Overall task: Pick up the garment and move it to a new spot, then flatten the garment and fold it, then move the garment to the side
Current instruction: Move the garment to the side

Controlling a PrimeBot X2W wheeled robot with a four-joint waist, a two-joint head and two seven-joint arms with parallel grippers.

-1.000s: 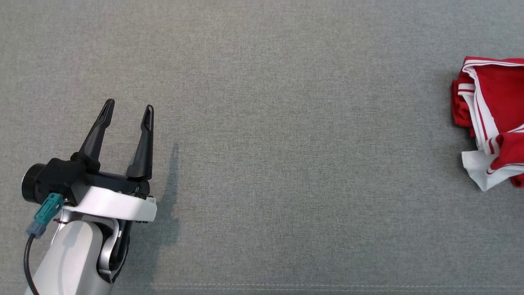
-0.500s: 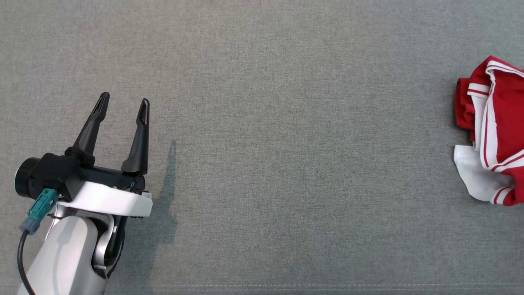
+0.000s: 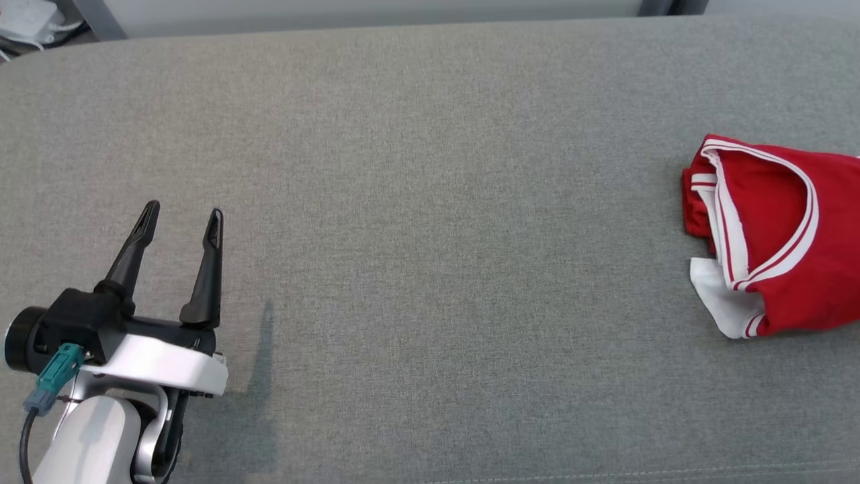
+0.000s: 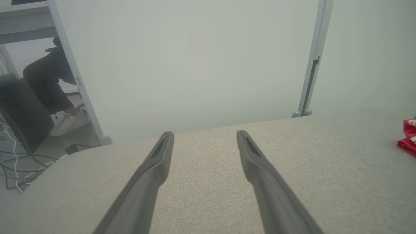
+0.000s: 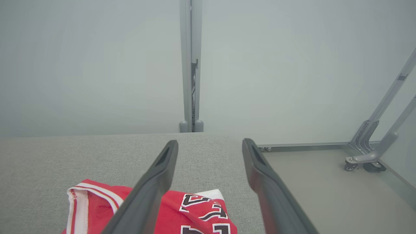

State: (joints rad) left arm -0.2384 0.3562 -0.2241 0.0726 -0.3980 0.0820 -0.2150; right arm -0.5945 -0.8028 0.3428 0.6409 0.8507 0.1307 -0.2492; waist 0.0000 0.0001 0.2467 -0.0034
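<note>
The red jersey (image 3: pixel 772 255) lies folded on the grey worktop (image 3: pixel 430 202), far out at 3 o'clock in the head view. It looks like the job is almost done.

The left end effector (image 3: pixel 183 210) is down at 8 o'clock, well apart from the jersey. Its two fingers are spread wide and hold nothing. In the right wrist view, the right end effector (image 5: pixel 210 142) hangs over the jersey. Its fingers are spread wide too, with nothing between them.

What could go wrong? The jersey sits near the side edge of the worktop, and the floor (image 5: pixel 308 182) is just past it. A small bump from a finger could push it over the edge. A fingertip could also hook the cloth as the arm pulls away and drag the fold open. The fold looks loose: a white flap (image 3: pixel 722 309) pokes out at 7 o'clock of the jersey.

The jersey looks thin, smooth and floppy, with white stripes along its curved edges and black and white letters on it. The worktop has a rough, woven cover that looks soft. The fingers are long, dark, hard and pointy.
</note>
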